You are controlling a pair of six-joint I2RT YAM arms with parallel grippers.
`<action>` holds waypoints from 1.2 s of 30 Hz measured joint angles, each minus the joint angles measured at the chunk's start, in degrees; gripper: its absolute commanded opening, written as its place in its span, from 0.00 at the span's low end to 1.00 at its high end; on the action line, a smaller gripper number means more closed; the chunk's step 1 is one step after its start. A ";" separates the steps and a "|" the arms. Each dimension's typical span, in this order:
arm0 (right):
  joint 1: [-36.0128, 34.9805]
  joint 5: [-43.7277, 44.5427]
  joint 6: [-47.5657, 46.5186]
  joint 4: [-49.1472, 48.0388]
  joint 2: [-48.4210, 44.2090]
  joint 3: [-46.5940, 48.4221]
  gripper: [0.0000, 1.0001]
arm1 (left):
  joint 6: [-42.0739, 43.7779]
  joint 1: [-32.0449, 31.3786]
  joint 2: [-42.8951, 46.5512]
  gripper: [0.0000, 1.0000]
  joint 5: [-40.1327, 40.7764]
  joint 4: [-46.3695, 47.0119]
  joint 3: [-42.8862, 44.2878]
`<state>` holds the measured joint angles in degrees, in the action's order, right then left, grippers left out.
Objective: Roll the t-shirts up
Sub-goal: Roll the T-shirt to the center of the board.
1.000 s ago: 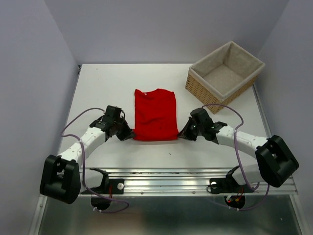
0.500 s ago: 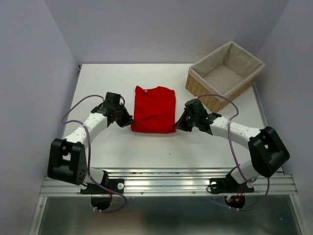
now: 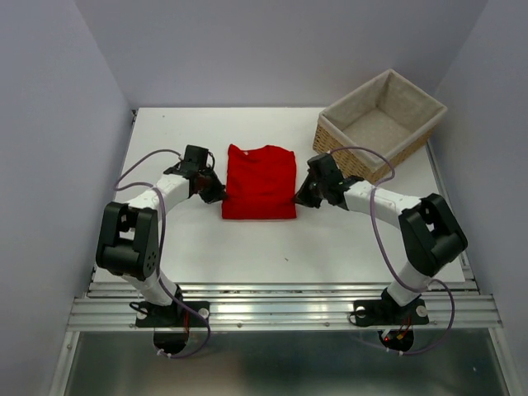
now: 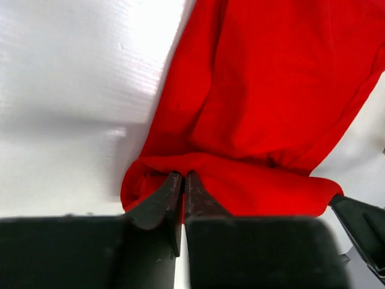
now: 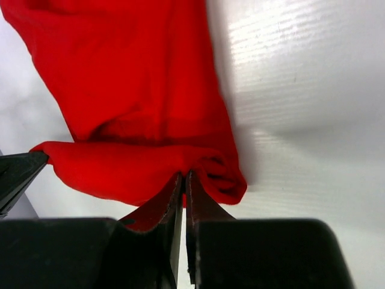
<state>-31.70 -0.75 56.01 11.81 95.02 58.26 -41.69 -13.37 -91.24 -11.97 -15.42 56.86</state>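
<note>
The red t-shirt [image 3: 261, 183] lies folded into a rough square on the white table [image 3: 190, 247], its near end turned over into a fold. My left gripper [image 3: 219, 196] is shut on the left end of that fold, seen up close in the left wrist view [image 4: 183, 176] with red cloth [image 4: 264, 90] stretching away. My right gripper [image 3: 300, 198] is shut on the right end of the fold, seen in the right wrist view [image 5: 183, 174] with the t-shirt [image 5: 126, 78] beyond it.
A wicker basket [image 3: 379, 128] with beige lining stands at the back right, close behind my right arm. Grey walls close in the table on the left, back and right.
Both grippers have moved away from me along the shirt, carrying its near edge over itself. The visible red cloth has become shorter.
</note>
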 measured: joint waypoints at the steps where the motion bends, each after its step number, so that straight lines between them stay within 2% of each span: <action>1: 0.17 0.17 -0.26 0.02 0.81 0.81 0.15 | 0.28 0.04 -0.94 0.19 0.00 0.33 0.48; 3: 0.52 0.59 -0.70 0.00 2.23 2.16 0.21 | 0.85 0.04 -2.84 0.33 0.09 1.01 1.44; 4: 0.74 0.92 -0.81 -0.02 3.10 2.89 0.25 | 1.36 0.07 -3.78 0.44 0.15 1.38 1.92; 6: 1.07 1.36 -1.01 -0.15 4.35 3.72 0.30 | 1.73 0.13 -4.76 0.55 0.17 1.86 2.23; 8: 1.36 1.84 -1.20 -0.15 5.07 3.93 0.42 | 2.27 0.28 -5.14 0.72 0.17 1.92 2.34; 9: 1.38 2.01 -1.64 -0.02 5.14 3.93 0.46 | 2.36 0.33 -5.14 0.74 0.20 1.92 2.43; 10: 1.38 2.45 -1.92 0.20 5.11 3.96 0.56 | 2.78 0.33 -5.11 0.75 0.24 1.88 2.56; 12: 1.38 3.23 -2.56 0.28 4.98 3.96 0.66 | 3.15 0.35 -5.11 0.76 0.31 1.88 2.91; 15: 1.38 5.09 -4.17 1.92 3.50 3.98 0.69 | 4.07 0.35 -3.65 0.76 1.90 1.07 3.17; 20: 1.38 6.54 -5.99 4.33 -2.47 4.07 0.68 | 5.49 0.31 6.16 0.68 6.05 -1.51 3.17; 21: 1.25 6.80 -6.32 4.48 -3.76 4.07 0.66 | 5.68 0.26 8.37 0.60 6.71 -1.77 3.17; 23: 0.66 7.98 -6.75 4.90 -5.99 4.20 0.44 | 6.10 -0.15 12.41 0.44 8.17 -2.23 3.17; 24: -0.20 8.90 -6.99 5.31 -6.73 4.50 0.33 | 6.19 -0.48 13.84 0.19 8.76 -2.36 3.17; 25: -1.33 9.53 -7.50 5.66 -7.10 4.94 0.22 | 6.54 -0.85 14.73 0.06 8.90 -2.45 3.17; 26: -2.36 10.12 -7.85 5.79 -7.19 5.31 0.10 | 6.38 -1.31 15.23 0.00 8.96 -2.43 3.13; 28: -5.05 10.95 -8.07 5.90 -7.04 6.14 0.03 | 6.56 -2.56 15.56 0.00 8.00 -2.01 2.45; 32: -8.79 10.10 -8.31 5.95 -3.65 8.48 0.03 | 6.23 -3.89 14.27 0.00 4.26 -0.87 -1.05; 36: -8.98 8.44 -8.76 5.95 2.14 10.27 0.04 | 5.44 -4.00 10.34 0.00 0.90 -0.13 -2.89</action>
<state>-40.69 7.68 47.24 17.76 97.17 68.53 -36.25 -17.37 -80.90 -11.07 -15.55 53.98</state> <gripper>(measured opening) 0.041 0.018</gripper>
